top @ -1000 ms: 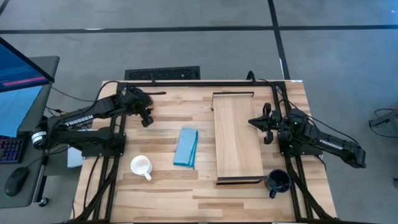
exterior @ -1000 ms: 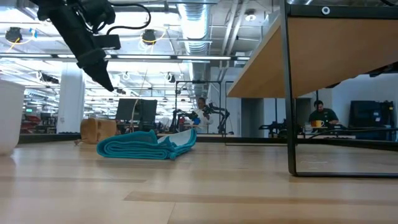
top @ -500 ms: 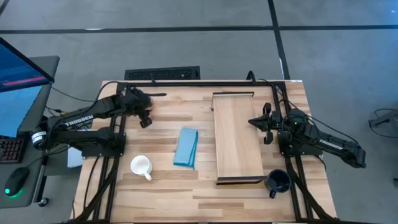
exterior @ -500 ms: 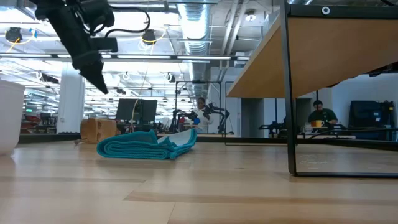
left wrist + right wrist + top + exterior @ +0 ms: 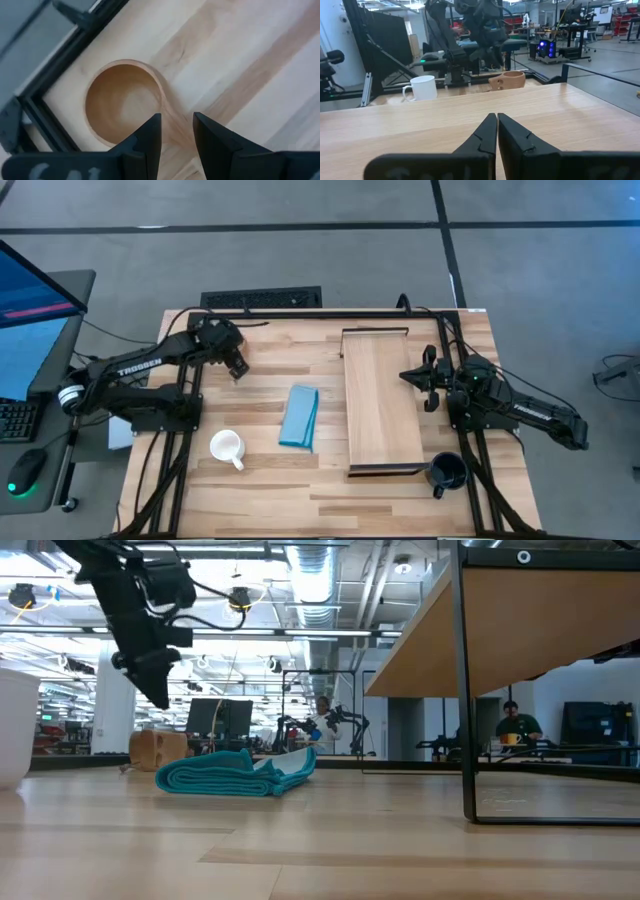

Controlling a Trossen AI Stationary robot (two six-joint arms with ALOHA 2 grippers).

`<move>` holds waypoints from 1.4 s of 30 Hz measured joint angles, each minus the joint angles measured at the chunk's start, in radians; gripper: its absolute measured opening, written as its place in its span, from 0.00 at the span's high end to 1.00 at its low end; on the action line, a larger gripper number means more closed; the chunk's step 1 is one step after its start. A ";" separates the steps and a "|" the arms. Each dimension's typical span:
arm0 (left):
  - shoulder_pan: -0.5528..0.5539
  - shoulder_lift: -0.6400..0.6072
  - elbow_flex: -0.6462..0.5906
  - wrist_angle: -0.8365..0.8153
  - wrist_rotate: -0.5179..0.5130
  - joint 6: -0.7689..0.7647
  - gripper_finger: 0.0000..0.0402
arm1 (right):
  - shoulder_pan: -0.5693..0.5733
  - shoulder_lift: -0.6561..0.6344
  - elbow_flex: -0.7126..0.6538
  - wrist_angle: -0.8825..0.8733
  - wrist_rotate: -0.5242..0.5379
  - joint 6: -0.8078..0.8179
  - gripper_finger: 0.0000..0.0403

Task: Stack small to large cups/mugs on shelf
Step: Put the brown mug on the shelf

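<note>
While your left gripper (image 5: 176,131) hangs above the small wooden cup (image 5: 122,107) at the table's far-left corner, jaws spread a little over the cup's rim, the arm hides that cup from the high view. Your right gripper (image 5: 421,377) waits over the right edge of the bare shelf (image 5: 380,400), jaws pressed together. The white mug (image 5: 227,447) stands near-left beside the blue cloth (image 5: 299,417) and is cut off in the low view; the navy mug (image 5: 447,472) sits by the shelf's near-right corner.
</note>
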 joint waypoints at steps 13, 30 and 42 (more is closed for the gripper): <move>0.049 0.202 0.230 -0.140 -0.161 0.008 0.74 | 0.000 0.000 0.000 0.000 0.000 0.025 0.91; 0.290 0.371 0.292 -0.244 -0.058 0.152 0.74 | 0.000 0.000 0.000 0.000 0.000 0.037 0.91; 0.378 0.371 0.292 -0.116 0.008 0.330 0.74 | 0.000 0.000 0.000 0.000 0.000 0.036 0.91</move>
